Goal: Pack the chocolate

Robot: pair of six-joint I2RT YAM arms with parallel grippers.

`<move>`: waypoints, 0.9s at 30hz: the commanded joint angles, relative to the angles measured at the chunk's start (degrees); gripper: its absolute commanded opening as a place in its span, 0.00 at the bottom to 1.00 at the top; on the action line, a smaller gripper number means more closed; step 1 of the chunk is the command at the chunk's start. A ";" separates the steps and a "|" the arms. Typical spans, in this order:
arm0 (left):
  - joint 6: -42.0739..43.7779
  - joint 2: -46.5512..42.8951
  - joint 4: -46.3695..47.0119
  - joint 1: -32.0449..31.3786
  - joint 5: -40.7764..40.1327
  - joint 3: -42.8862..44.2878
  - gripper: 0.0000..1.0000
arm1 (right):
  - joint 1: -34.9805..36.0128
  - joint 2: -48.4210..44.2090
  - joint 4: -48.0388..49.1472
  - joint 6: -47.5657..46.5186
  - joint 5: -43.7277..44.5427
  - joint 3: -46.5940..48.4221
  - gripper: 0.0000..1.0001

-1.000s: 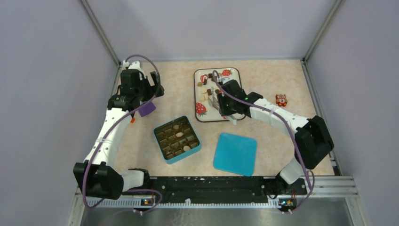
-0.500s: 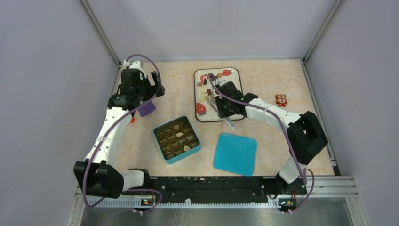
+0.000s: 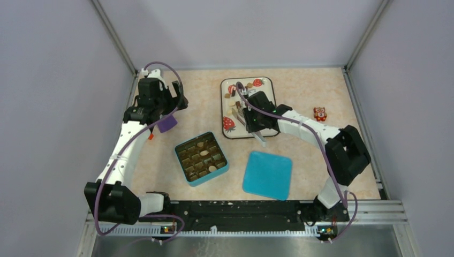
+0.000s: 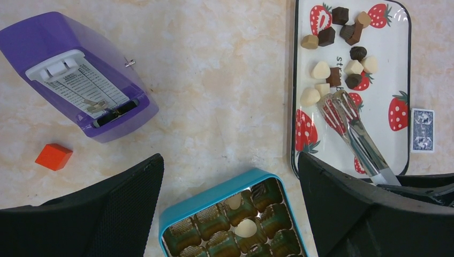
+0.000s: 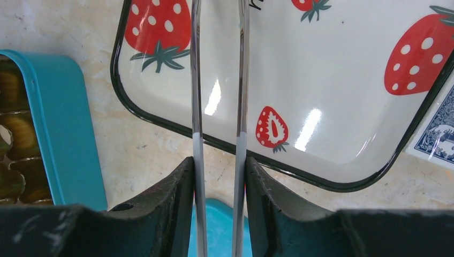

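Chocolate (image 4: pixel 326 36) lies as several small dark, light brown and cream pieces on the strawberry-print tray (image 4: pixel 385 69), at its far end in the top view (image 3: pixel 266 81). My right gripper (image 5: pixel 218 163) is shut on a pair of metal tongs (image 5: pixel 242 80), and their tips (image 4: pixel 334 100) lie on the tray right beside cream pieces. The open teal box (image 4: pixel 214 194) holds a few pieces, among them a cream one (image 4: pixel 246 228). My left gripper (image 4: pixel 230 159) hangs open and empty high above the table, beyond the box's far edge.
A purple device (image 4: pixel 80 80) and a small orange cube (image 4: pixel 53 156) lie at the left. The teal lid (image 3: pixel 267 174) sits right of the box. A playing card (image 4: pixel 423 130) lies by the tray, and an orange owl figure (image 3: pixel 319 113) stands farther right.
My right arm has shifted a little left, carrying the tongs further along the tray toward the pieces. The left arm has stayed put.
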 commanded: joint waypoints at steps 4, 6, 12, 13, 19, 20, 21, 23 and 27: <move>-0.23 -1.01 1.94 0.13 0.34 0.81 0.99 | 0.22 2.37 3.31 0.32 2.38 4.88 0.35; -0.23 -1.02 2.08 0.18 0.51 0.77 0.99 | 0.22 3.03 3.12 0.43 2.90 5.60 0.34; -0.23 -1.15 2.28 0.18 0.44 0.49 0.99 | 0.60 4.42 2.50 0.06 3.44 6.59 0.34; -0.23 -1.15 2.35 0.18 0.37 0.36 0.99 | 0.72 4.59 2.24 -0.12 3.68 6.71 0.34; -0.23 -1.25 2.54 0.18 0.39 -0.04 0.99 | 1.16 4.50 0.50 -0.59 6.11 6.78 0.27; -0.23 -1.26 2.62 0.18 0.37 -0.18 0.99 | 1.26 4.03 0.33 -0.70 6.42 6.63 0.25; -0.23 -1.24 2.64 0.18 0.35 -0.14 0.99 | 1.35 3.46 0.21 -0.86 6.62 6.46 0.22; -0.23 -1.34 2.72 0.18 0.20 -0.18 0.99 | 1.51 1.99 -0.28 -0.91 6.57 6.12 0.18; -0.14 -1.12 2.91 0.18 0.15 -0.69 0.99 | 1.54 -1.89 -1.54 -1.01 5.39 5.19 0.04</move>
